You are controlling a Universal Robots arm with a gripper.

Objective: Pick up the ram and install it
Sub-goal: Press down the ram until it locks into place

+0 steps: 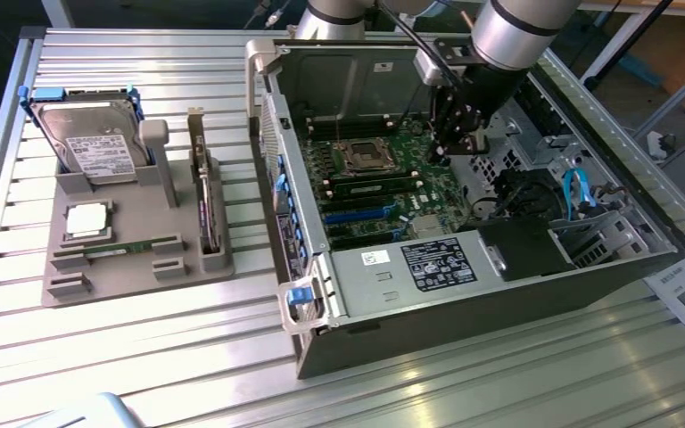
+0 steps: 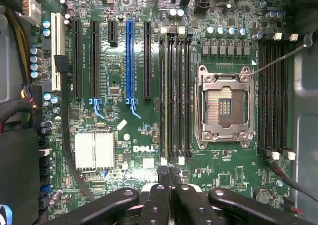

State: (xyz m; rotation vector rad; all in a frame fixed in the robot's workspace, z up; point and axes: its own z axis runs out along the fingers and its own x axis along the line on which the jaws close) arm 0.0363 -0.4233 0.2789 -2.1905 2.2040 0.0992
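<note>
Green ram [image 1: 128,248] stands unpicked in grey holder [image 1: 170,201], frame left; tool [image 2: 169,174], pinched shut and empty, hovers over motherboard [image 2: 124,135]; grasping likely needs it opened.

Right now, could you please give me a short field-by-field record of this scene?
end effector: shut, nothing between the fingers, above the motherboard
ram: standing on edge in the holder, on the exterior view's left, apart from the end effector
case: open
CPU socket: empty

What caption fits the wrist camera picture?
Shut gripper over the motherboard, close to the memory slots beside the empty processor socket.
</note>
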